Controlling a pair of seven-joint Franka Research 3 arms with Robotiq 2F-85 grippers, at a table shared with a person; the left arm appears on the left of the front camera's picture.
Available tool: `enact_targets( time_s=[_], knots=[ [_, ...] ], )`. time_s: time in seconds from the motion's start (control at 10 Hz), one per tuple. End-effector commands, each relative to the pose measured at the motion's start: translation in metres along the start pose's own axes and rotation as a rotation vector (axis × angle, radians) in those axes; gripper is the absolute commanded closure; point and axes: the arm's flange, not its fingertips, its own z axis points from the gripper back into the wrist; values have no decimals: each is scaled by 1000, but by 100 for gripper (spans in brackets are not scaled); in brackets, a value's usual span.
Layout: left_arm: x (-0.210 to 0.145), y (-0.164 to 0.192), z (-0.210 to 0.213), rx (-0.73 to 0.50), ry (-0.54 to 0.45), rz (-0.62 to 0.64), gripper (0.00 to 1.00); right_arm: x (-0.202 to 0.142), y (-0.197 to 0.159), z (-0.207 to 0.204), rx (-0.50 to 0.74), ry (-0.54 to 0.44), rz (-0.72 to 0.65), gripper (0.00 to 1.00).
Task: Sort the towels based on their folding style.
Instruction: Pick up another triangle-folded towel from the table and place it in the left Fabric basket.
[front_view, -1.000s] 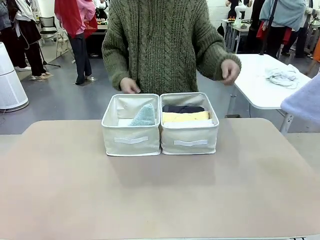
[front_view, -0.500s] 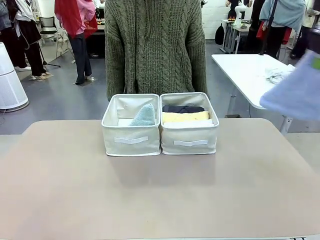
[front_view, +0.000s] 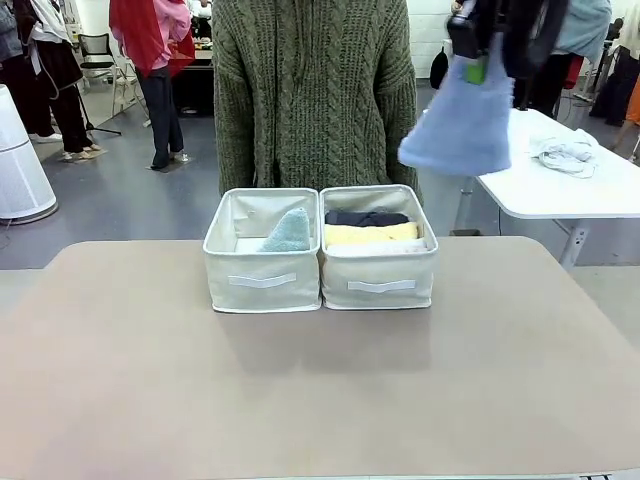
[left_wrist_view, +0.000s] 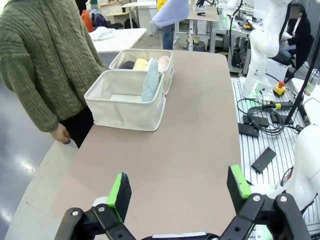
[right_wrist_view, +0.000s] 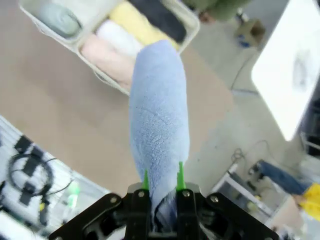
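right claw (right_wrist_view: 162, 182) swung lavender-blue cone (front_view: 462, 118) leftward.

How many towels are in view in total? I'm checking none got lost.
6. A pale green cone in the left bin; dark grey, yellow, white and pink rolls in the right bin; a lavender-blue cone in the right gripper. Others could lie hidden.

The right gripper (front_view: 478, 68) hung high above the table, clamped on the narrow tip of a lavender-blue cone towel (front_view: 460, 125). Below, two cream bins sat side by side: the left bin (front_view: 262, 280) held a pale green cone (front_view: 288, 232), the right bin (front_view: 380, 281) dark grey (front_view: 366, 217) and yellow (front_view: 371, 234) rolls.
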Motion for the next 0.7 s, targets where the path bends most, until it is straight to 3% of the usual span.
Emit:
enact_targets(
  time_s=[0.0,0.4,0.6],
  knots=[
    [0,-2,1,9,13,-1,0,31,6,13,38,14,73,82],
    [0,-2,1,9,13,-1,0,50,35,13,158,-29,154,82],
    [0,-2,1,9,13,-1,0,51,40,6,121,-19,134,82]
  ],
)
